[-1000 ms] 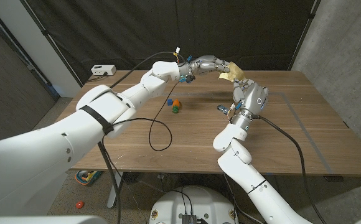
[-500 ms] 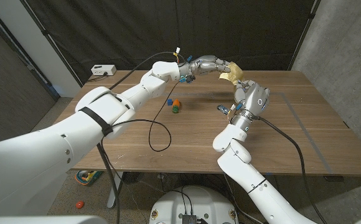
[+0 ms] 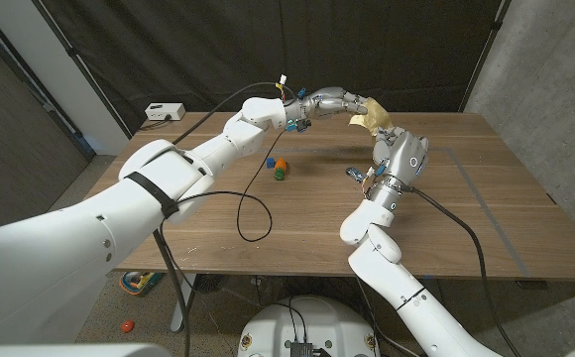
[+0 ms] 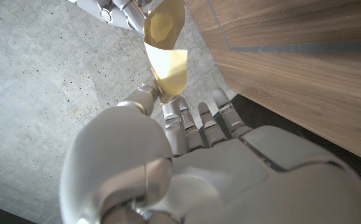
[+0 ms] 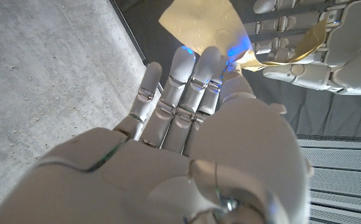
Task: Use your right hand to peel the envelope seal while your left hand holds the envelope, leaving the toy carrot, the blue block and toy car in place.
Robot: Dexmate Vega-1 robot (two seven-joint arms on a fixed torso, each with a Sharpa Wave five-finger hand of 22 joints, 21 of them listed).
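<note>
1. A small blue block [image 3: 268,164] and an orange toy carrot [image 3: 281,165] were seen on the wooden table [image 3: 486,208].
2. The tan paper envelope [image 3: 369,118] was held aloft, pinched in the left hand [image 3: 332,101] fingertips.
3. Its flap was gripped by the right hand [image 3: 392,149] fingers [image 5: 193,74].

The envelope [image 3: 370,117] is a small tan-yellow paper piece held aloft over the far part of the bench [image 3: 486,198], well clear of its top, pinched from both sides; the left hand [image 3: 332,100] grips its 9 o'clock end, the right hand [image 3: 385,142] meets it from 6 o'clock; in the left wrist view the envelope [image 4: 167,59] shows as a folded, creased strip, glossy where it catches light; in the right wrist view its flap [image 5: 200,23] spreads broad and crinkled above the fingertips [image 5: 196,59]; the blue block [image 3: 268,164] and toy carrot [image 3: 282,165] lie clustered on the bench at 8 o'clock of the envelope, well apart from it.
</note>
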